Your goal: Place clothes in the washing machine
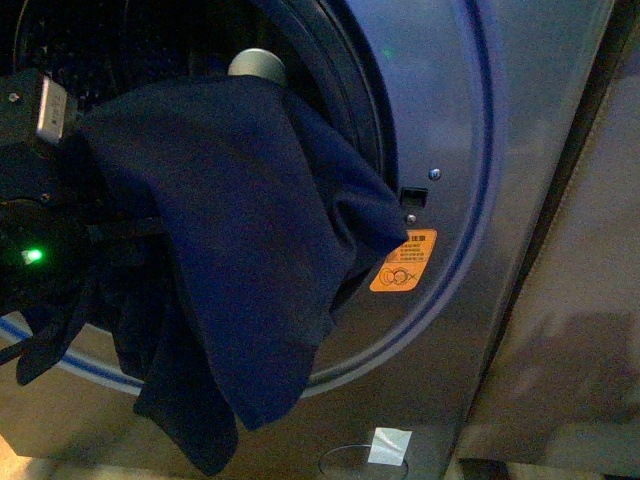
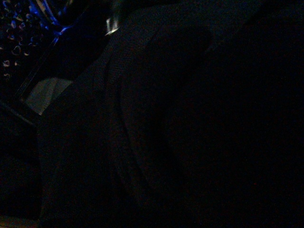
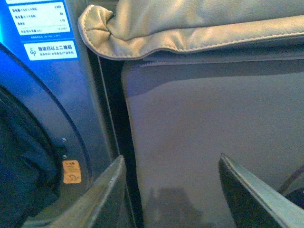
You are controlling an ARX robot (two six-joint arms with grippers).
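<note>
The navy-blue clothes (image 1: 240,240) hang limp across the washing machine's round porthole, draped over its lower rim and down the front. The washing machine (image 1: 480,150) is grey metal with an orange sticker (image 1: 403,262). My left gripper is shut on the clothes; its black body shows at the left edge in the front view, its fingers hidden under fabric. The left wrist view is nearly dark. My right gripper (image 3: 172,164) is open and empty, facing a grey panel (image 3: 199,133) beside the machine. The clothes (image 3: 21,171) and the sticker (image 3: 71,172) show in the right wrist view.
A beige padded cover (image 3: 190,23) lies on top of the grey panel. A dark gap (image 3: 121,137) separates the panel from the machine. A blue label (image 3: 45,28) is on the machine front. A white tag (image 1: 388,445) sits low on the machine.
</note>
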